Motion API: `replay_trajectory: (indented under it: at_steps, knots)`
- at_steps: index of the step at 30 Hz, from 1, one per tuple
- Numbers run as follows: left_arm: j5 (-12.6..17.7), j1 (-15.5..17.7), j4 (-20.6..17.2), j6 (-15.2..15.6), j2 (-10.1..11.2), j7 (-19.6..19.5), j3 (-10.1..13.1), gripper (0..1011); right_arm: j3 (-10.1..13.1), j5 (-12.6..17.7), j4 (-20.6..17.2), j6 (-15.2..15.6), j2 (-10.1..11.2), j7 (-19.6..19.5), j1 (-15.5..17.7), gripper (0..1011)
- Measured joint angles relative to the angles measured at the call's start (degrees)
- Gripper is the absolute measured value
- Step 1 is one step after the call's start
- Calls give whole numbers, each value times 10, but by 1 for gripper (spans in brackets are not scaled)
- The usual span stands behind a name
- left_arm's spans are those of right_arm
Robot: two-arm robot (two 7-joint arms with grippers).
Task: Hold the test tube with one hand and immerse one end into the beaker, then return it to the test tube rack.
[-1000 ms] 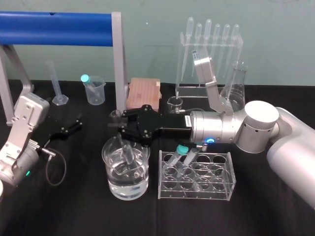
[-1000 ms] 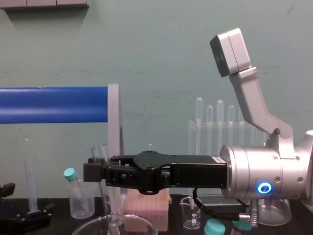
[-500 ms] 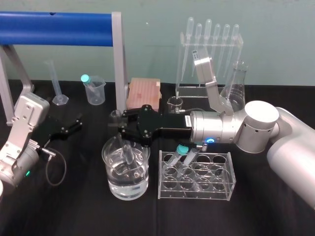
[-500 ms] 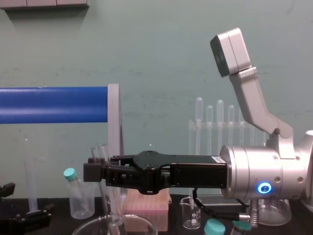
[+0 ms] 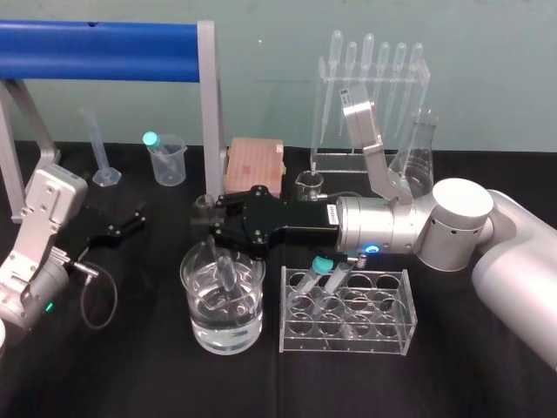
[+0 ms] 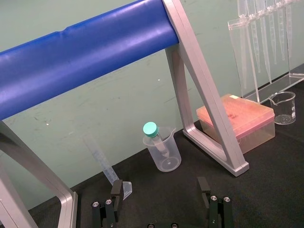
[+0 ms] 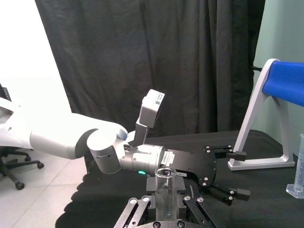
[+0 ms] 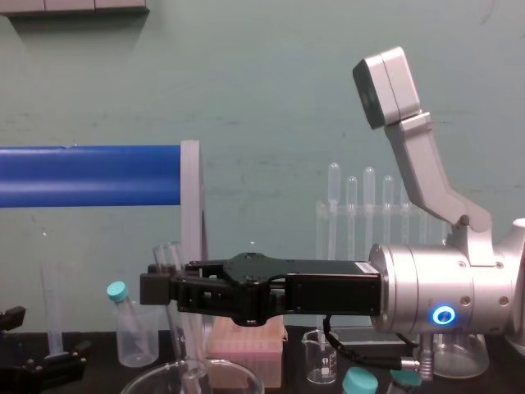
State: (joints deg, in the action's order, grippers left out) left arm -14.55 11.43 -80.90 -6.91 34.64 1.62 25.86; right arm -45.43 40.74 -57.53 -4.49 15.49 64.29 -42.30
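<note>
The test tube [image 5: 224, 272] stands clamped in the right tool [image 5: 207, 224], lower end dipped into the beaker [image 5: 197, 324] just beneath it (clear liquid inside); the left tool [image 5: 117, 228] lies spread, well apart.

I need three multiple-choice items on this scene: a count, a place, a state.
1. How many teal-capped tubes stand in the rack? A) none B) two C) five
2. Where is the test tube's lower end? A) in the beaker B) in the rack C) outside every vessel
3. The right tool is: A) open, empty B) shut on the test tube C) gripping the rack
1 B: two teal caps show there. 2 A: the tip sits inside the beaker. 3 B: its fingers clamp the tube. The left tool rests open on the table.
</note>
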Motion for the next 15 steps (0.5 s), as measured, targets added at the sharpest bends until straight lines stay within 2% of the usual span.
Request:
replay_trajectory:
  at_steps: [15]
  knots:
    - [0, 0, 0, 0, 0, 0, 0, 1000, 0, 0, 0, 0, 0, 0, 0, 227]
